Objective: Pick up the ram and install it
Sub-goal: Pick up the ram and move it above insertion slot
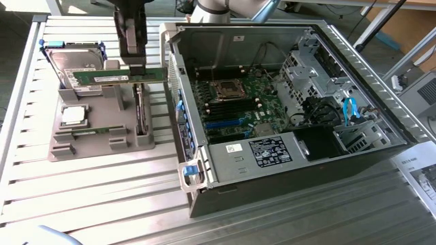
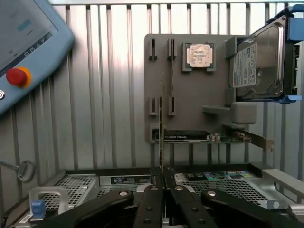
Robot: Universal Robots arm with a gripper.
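Bottom centre of the wrist view: gripper (image 2: 165,183) closed, black fingers pinching the ram (image 2: 162,118). The ram stands edge-on, a thin line running up the frame from between them. Just beyond the fingers, the metal edge of the open computer case (image 2: 85,183) crosses the lower frame. Farther off, centre frame, the grey holder (image 2: 190,95) lies on the slatted surface (image 2: 109,95). The ram appears lifted clear of it, seated in none of its slots. Hard drive (image 2: 259,61) sits at the holder's far end, upper right of the frame.

Exterior view, upper left:
- Ram hangs level under the gripper, gripped right of its middle.
- It is above the holder and in front of the hard drive.
- It is near the case's outer wall but not over the opening.
- Memory slots (image 1: 216,109) on the motherboard, centre frame, lie well apart from the ram.

Progress, as judged:
- Pick-up looks done. The stick is off the holder and held aloft in a closed grip.
- Install is not done. The ram is outside the case and not seated in any motherboard slot.
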